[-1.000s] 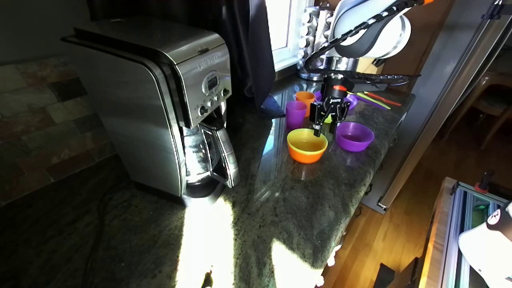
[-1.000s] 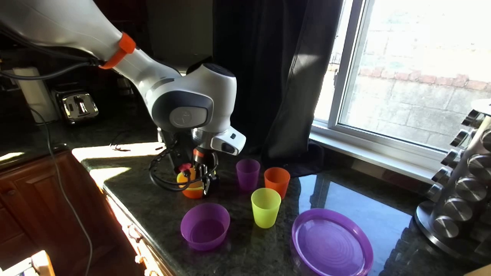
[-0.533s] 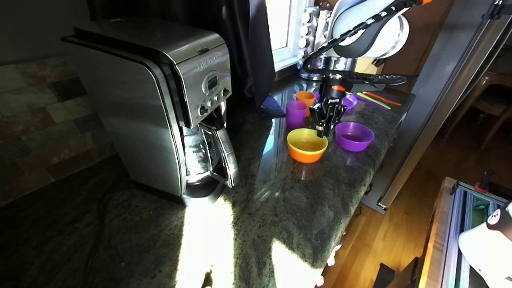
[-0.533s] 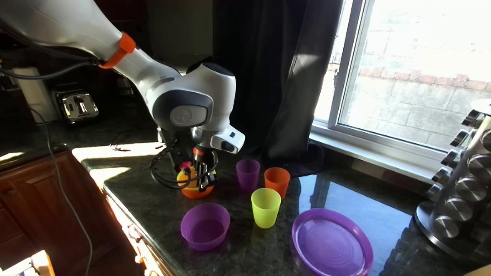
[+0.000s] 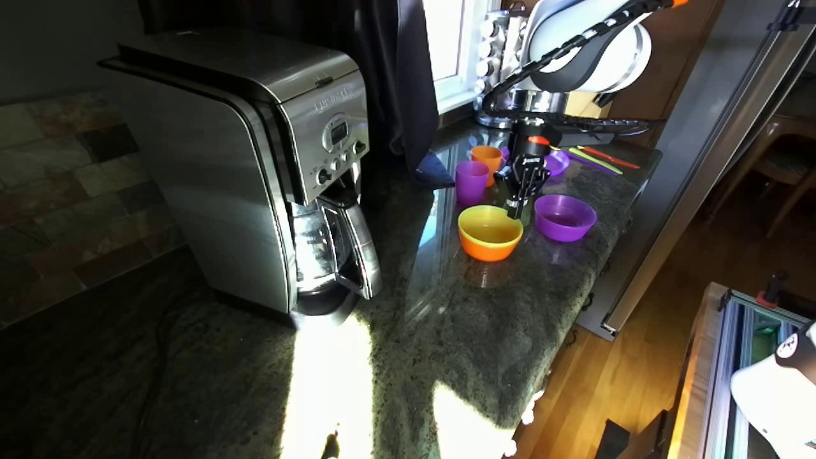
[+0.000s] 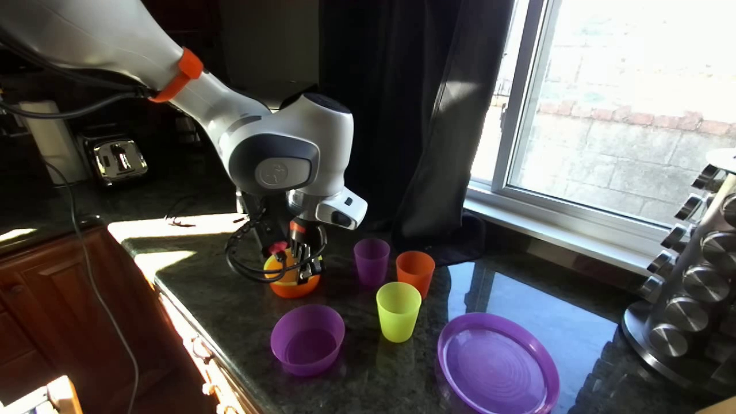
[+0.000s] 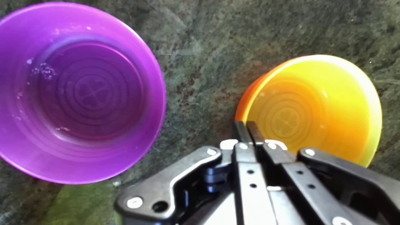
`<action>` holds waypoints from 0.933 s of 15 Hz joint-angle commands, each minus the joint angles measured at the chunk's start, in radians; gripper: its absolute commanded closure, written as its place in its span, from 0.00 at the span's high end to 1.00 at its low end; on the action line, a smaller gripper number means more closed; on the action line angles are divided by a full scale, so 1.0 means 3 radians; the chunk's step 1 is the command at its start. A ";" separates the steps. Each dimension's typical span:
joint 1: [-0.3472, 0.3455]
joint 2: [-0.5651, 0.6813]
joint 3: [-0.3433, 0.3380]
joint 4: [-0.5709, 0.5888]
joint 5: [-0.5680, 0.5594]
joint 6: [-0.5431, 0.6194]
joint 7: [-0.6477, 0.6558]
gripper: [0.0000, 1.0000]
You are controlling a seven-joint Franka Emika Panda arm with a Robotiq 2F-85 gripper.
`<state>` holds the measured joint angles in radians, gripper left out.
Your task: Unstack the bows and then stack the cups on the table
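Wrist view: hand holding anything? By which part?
The hand pinches the lime bowl by its rim, on the side toward the purple bowl; whether the orange bowl too can't be told.

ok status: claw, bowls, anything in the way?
Claw shut on lime green bowl at rim. It's nested in orange bowl; unclear whether both are pinched. Purple bowl alongside, apart; likely no obstacle.

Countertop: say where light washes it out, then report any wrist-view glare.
In an exterior view, sunlight burns white patches onto the countertop by the coffee maker; in an exterior view, the window reflects pale off it beside the purple plate; in the wrist view, the lime bowl glares whitish along its right rim.
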<state>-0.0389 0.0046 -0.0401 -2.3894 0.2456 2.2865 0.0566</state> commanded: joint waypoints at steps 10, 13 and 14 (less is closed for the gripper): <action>-0.0033 -0.0256 -0.0060 0.0018 0.0505 -0.0344 -0.0603 0.01; -0.0035 -0.0347 -0.0089 -0.0002 0.0495 -0.0384 -0.0647 0.01; -0.0038 -0.0382 -0.0098 -0.0010 0.0487 -0.0393 -0.0654 0.01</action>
<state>-0.0455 -0.0682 -0.0581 -2.3807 0.3723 2.2048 -0.1090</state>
